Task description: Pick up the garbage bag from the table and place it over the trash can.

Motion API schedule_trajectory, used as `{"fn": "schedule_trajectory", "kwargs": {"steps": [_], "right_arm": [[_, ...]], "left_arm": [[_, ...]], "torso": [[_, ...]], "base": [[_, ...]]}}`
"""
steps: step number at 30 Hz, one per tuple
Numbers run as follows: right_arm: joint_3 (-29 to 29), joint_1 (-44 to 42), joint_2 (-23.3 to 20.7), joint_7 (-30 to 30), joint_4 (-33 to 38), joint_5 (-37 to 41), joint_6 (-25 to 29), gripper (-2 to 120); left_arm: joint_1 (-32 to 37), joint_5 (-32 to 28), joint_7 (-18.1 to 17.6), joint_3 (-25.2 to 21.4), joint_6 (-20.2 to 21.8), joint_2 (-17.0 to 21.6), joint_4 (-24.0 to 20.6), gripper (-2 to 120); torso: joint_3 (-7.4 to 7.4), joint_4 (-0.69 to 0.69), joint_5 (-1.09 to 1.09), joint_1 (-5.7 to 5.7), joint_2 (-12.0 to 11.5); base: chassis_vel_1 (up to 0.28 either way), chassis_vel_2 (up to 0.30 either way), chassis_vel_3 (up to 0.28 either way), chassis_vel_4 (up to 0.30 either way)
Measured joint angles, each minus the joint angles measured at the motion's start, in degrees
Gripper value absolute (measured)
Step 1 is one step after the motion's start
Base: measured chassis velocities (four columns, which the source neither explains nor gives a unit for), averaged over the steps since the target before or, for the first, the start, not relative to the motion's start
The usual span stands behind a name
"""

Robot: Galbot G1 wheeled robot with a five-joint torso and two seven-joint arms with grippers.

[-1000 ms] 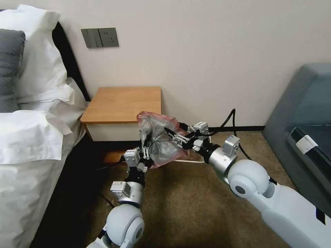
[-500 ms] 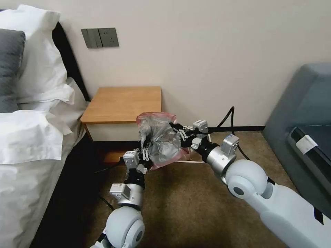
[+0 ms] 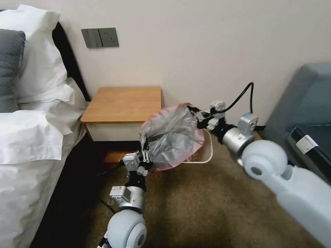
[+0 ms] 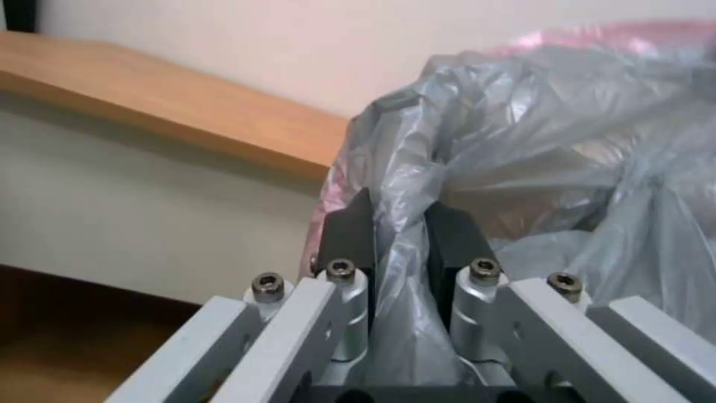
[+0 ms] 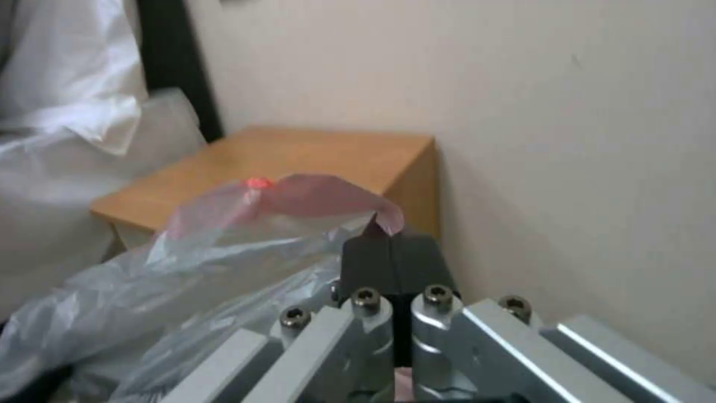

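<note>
The garbage bag (image 3: 172, 136) is held stretched in the air, just above the trash can (image 3: 206, 151), at 5 o'clock from the tabletop (image 3: 120, 103). The left tool (image 3: 144, 155) is clamped on its lower edge, the right tool (image 3: 193, 111) pinched on its pink rim, so that the mouth is spread open for the bin.

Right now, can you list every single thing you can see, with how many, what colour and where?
Garbage bag: one, grey with a pink edge, held up in the air between both grippers, above the trash can.
Trash can: one, cream, on the carpet beside the table, partly hidden by the bag.
Table: one, orange-brown top, against the wall next to the bed.
Bed: one, white sheets and pillows, plus a grey pillow.
Wall switches: one grey panel, above the table.
Sofa: one, grey-blue.
Carpet: brown.
Left gripper: shut on the bag's near edge.
Right gripper: shut on the bag's far pink edge.
</note>
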Motion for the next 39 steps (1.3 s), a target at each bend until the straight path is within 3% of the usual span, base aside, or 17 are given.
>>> {"fn": "schedule_trajectory", "kwargs": {"steps": [13, 18, 28, 39], "right_arm": [[1.5, 4.7, -6.4, 3.3, -0.1, 15.1, -7.7, 1], [1.2, 7.0, -6.5, 9.3, 0.7, 22.6, -11.5, 20], [-0.2, 11.5, -9.5, 14.0, -0.6, 30.5, -18.9, 56], [-1.8, 14.7, -9.3, 18.9, -4.1, 37.1, -19.3, 92]], "left_arm": [[-0.4, -0.8, 0.1, 0.0, 0.0, -1.5, 0.1, 11], [-0.8, -1.1, 0.1, -0.1, -0.1, -1.8, 0.5, 11], [-1.8, -0.7, 0.5, 0.0, -0.8, -2.0, 1.0, 11], [-1.9, 2.8, 2.5, 0.1, -3.4, -1.6, 1.0, 11]], "torso": [[0.0, 0.0, 0.0, 0.0, 0.0], [0.0, 0.01, 0.0, 0.0, 0.0], [0.0, 0.0, -0.01, 0.0, 0.0], [0.0, 0.0, 0.0, 0.0, 0.0]], "base": [[0.0, 0.0, 0.0, 0.0], [0.0, 0.0, 0.0, 0.0], [0.0, 0.0, 0.0, 0.0], [0.0, 0.0, 0.0, 0.0]]}}
